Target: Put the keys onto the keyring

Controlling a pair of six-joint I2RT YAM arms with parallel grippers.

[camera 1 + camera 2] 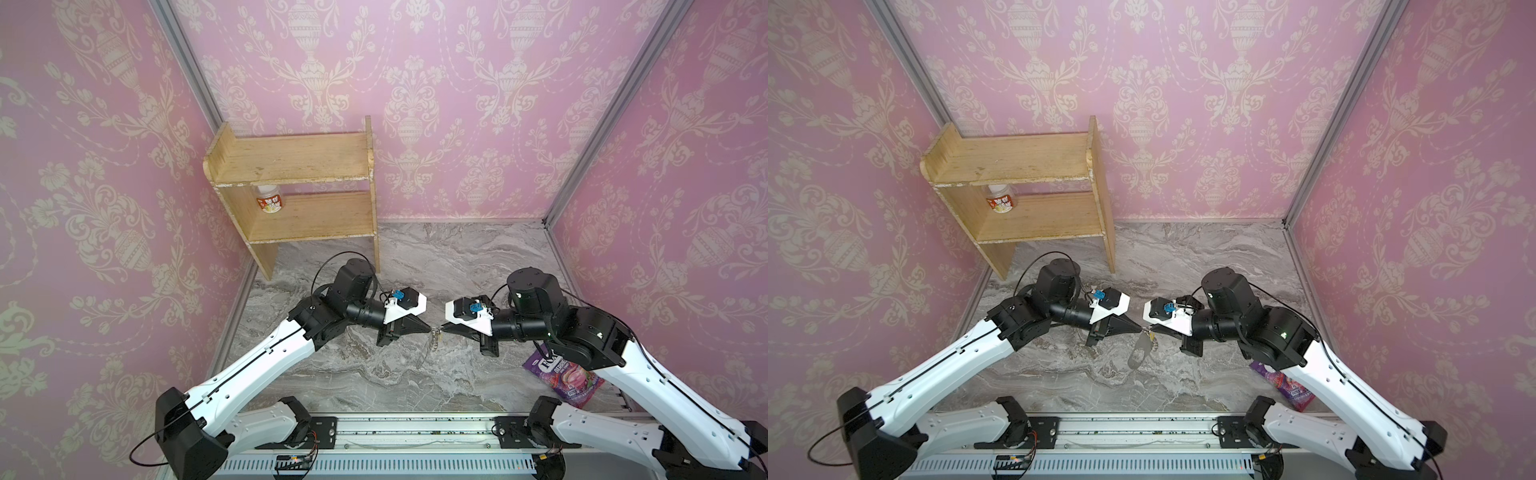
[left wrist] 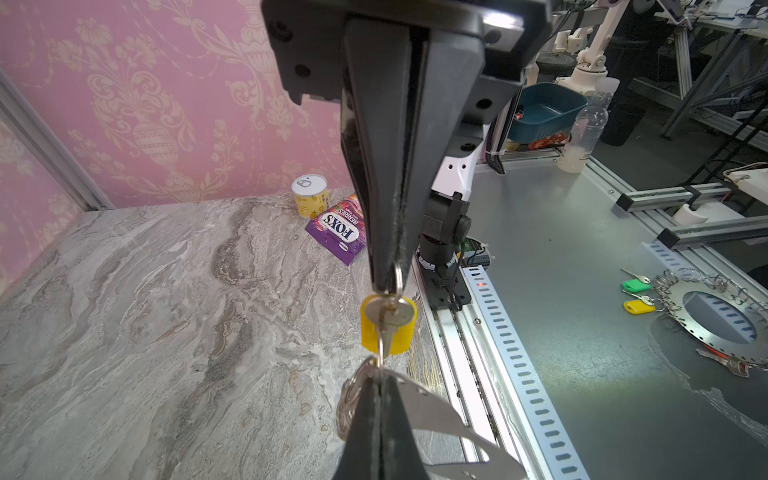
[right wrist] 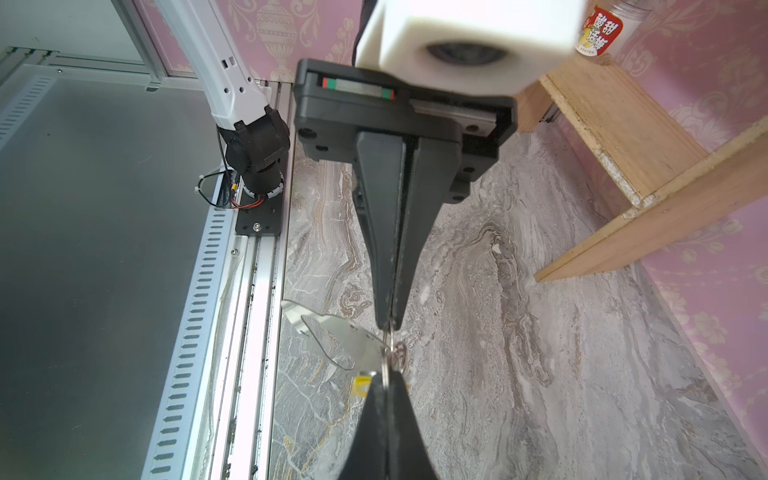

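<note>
My two grippers meet tip to tip above the middle of the marble floor in both top views. The left gripper [image 1: 429, 329] [image 2: 379, 374] is shut on a silver ring at the edge of the keyring [image 2: 432, 409], a flat grey plate that hangs down from it [image 1: 1139, 352]. The right gripper [image 1: 443, 328] [image 3: 386, 376] is shut on the small ring of the keys [image 2: 392, 316]. The silver key lies against its yellow tag [image 2: 406, 332]. In the right wrist view the plate [image 3: 336, 336] shows beside the left gripper [image 3: 388, 324], and only a corner of the tag [image 3: 359, 384] shows.
A wooden shelf [image 1: 299, 187] with a jar [image 1: 270, 199] stands at the back left. A purple sweet bag [image 1: 561, 378] lies under the right arm, a yellow can [image 2: 309, 195] beside it. Beyond the front rail [image 1: 415, 432] lies another grey plate [image 2: 706, 345].
</note>
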